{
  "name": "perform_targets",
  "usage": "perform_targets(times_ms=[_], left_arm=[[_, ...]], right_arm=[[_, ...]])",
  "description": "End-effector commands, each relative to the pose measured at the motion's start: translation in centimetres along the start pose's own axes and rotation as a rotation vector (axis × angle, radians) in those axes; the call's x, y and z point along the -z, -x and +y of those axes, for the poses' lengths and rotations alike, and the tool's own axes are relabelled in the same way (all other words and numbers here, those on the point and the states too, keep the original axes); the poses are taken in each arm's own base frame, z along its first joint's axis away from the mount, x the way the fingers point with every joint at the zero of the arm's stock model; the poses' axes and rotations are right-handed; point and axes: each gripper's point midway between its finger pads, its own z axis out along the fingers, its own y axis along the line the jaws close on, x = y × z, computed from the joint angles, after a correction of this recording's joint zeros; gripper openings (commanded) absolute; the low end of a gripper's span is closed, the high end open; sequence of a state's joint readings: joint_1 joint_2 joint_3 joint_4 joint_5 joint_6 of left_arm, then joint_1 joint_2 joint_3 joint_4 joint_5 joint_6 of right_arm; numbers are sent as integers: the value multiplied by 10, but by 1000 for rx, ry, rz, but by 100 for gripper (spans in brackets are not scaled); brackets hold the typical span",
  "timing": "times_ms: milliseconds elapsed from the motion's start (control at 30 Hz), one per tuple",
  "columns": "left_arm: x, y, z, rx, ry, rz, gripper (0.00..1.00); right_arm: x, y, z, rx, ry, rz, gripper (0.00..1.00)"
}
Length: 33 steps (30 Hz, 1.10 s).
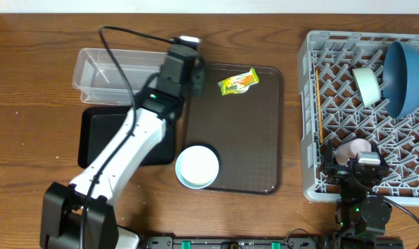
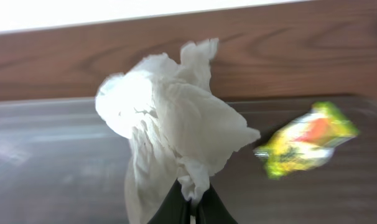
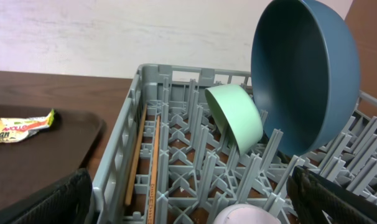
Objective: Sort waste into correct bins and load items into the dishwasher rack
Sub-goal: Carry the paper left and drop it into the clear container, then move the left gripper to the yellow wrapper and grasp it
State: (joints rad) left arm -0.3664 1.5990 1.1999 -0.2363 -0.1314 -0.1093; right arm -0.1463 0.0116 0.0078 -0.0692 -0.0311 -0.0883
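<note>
My left gripper (image 2: 191,208) is shut on the crumpled white tissue (image 2: 170,118) and holds it up over the back left corner of the brown tray (image 1: 254,145), next to the clear bin (image 1: 99,72). The black bin (image 1: 99,135) lies partly under that arm. The yellow-green wrapper (image 1: 238,81) lies on the tray; it also shows in the left wrist view (image 2: 307,138). The white bowl (image 1: 197,167) sits on the tray's front left. My right gripper (image 3: 195,208) is open over the rack (image 1: 320,183), just above the pink cup (image 3: 244,216). No rice grains show.
In the rack the dark-blue bowl (image 3: 303,74) and the mint bowl (image 3: 235,115) stand tilted at the back right. The chopsticks (image 3: 156,158) lie along the rack's left wall. Bare wooden table lies left of the bins.
</note>
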Motion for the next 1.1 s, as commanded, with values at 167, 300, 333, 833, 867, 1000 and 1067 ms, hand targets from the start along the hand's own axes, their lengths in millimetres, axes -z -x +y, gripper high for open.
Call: perform_targets(times_ms=[167,300,333,833,867,1000,1067], left_arm=[[-16,-2,38,96,24,26,38],[-8,-2,5,83,-128,38,56],[-7,-4,-5,75,-165,45,58],[-63,-67,-110,-494,-349,68,68],[-70,-71,-111,-494,-349,72,68],[-94,-85,-115,-494,-349,74,68],[-105,-87,-117,-493,-349,58,68]], right_arm=[[0,0,1,11,2,-2,99],[0,0,1,11,2,-2,99],[0,0,1,11,2,-2,99],[0,0,1,11,2,-2,99],[0,0,1,11,2,-2,99],[0,0,1,11,2,-2,99],[0,0,1,11,2,-2,99]])
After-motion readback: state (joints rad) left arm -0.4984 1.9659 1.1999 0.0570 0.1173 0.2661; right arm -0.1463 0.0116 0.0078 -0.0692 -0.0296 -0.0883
